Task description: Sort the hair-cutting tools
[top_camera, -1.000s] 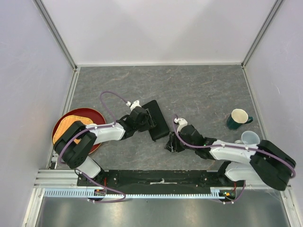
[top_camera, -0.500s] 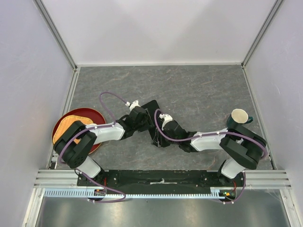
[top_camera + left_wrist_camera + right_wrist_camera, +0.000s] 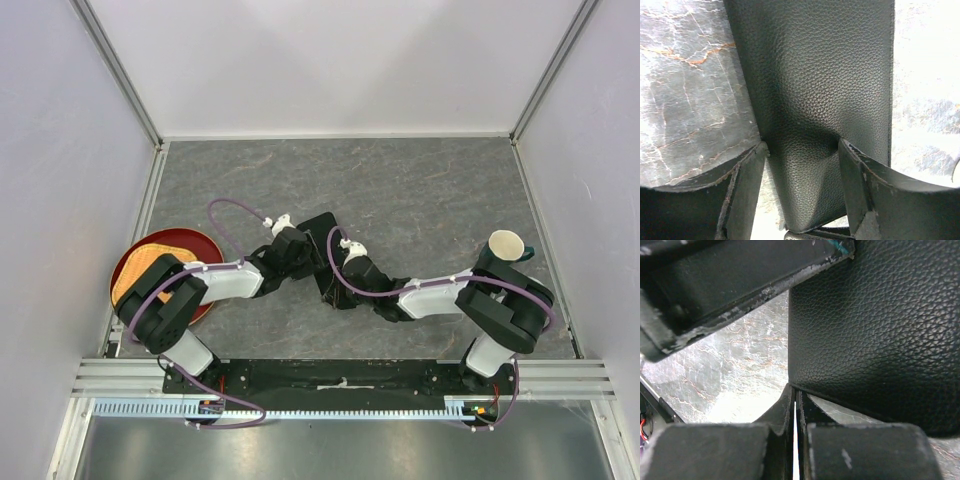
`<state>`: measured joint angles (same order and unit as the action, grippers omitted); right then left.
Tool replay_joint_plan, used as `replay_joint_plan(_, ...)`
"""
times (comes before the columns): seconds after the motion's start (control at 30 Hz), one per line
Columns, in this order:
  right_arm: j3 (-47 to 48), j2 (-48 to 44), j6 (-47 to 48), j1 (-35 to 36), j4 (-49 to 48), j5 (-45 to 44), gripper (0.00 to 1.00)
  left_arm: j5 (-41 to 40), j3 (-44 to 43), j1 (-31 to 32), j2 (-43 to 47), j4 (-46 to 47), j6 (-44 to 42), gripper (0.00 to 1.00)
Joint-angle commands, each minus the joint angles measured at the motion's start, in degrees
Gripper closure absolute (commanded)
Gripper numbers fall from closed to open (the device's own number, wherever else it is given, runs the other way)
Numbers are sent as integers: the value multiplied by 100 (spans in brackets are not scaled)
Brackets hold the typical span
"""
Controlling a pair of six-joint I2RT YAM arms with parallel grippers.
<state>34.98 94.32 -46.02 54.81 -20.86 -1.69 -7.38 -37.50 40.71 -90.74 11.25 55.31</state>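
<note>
Likely step: opening the case to reach the tools.
The left pincer [image 3: 802, 147] rests open on the case [image 3: 815, 70] on the tabletop [image 3: 685, 85]. The right pincer [image 3: 794, 397], closed to a slit, meets its edge. Scissors and combs are unseen, probably inside. Hold firm and peel the flap slowly.

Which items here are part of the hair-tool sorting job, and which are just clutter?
Job:
- flat black leather-look folding case, under the open left gripper, with the right gripper at its edge
- hair-cutting tools: none visible

Lying about:
- round red plate with tan mat
- dark green cup
</note>
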Motion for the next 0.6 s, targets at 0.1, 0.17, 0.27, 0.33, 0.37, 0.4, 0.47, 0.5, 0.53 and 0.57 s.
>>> replay_joint_plan(0.1,246,-379,286,-5,205,-419,100,8,251,69,11,-1019,24,22)
replay_joint_plan(0.17,298,-520,330,4,267,-358,100,-1,365,69,126,-940,41,18)
replay_joint_plan(0.27,351,-634,322,4,267,-165,100,113,445,77,188,-677,6,16)
replay_joint_plan(0.33,386,-687,278,-5,267,-77,100,227,419,78,180,-598,-3,15)
replay_joint_plan(0.37,404,-722,269,-5,258,-33,100,245,410,69,188,-510,-3,15)
replay_joint_plan(0.4,413,-749,260,-5,241,2,100,289,410,69,179,-466,-3,15)
replay_joint_plan(0.47,491,-810,260,-5,293,90,100,324,445,69,179,-291,50,15)
replay_joint_plan(0.5,518,-828,260,-5,302,134,100,342,462,77,179,-211,85,15)
replay_joint_plan(0.53,536,-854,260,4,302,152,100,360,489,69,188,-123,111,15)
replay_joint_plan(0.57,571,-854,260,4,311,161,100,395,498,69,188,-36,181,15)
